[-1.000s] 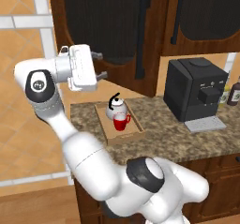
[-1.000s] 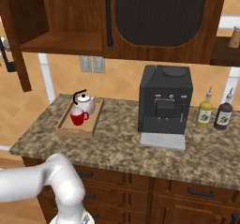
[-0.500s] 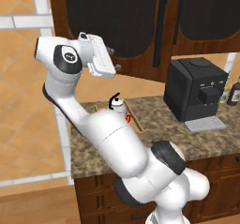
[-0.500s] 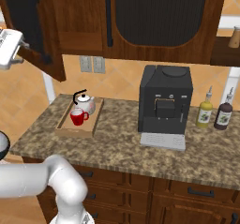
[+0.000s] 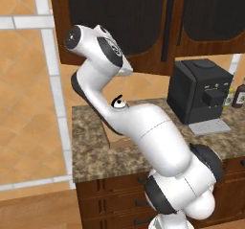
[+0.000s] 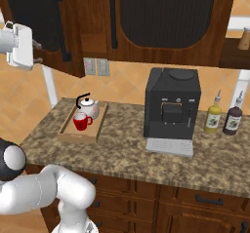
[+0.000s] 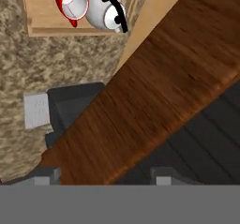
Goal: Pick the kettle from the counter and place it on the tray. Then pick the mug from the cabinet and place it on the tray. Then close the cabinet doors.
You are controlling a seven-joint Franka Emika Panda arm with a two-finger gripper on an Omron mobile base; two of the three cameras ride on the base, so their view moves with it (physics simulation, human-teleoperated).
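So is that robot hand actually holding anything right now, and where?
Nothing is held. The fingers are bare beside the cabinet door; the kettle and mug sit on the tray.

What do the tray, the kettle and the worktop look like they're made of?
Tray: pale wood, by its light grainy colour and matte look. Kettle: probably polished metal or enamel, silvery-white with a black handle. Counter: speckled brown-grey stone, likely granite.

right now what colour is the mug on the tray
Bright red, white inside; clearest in the right base view.
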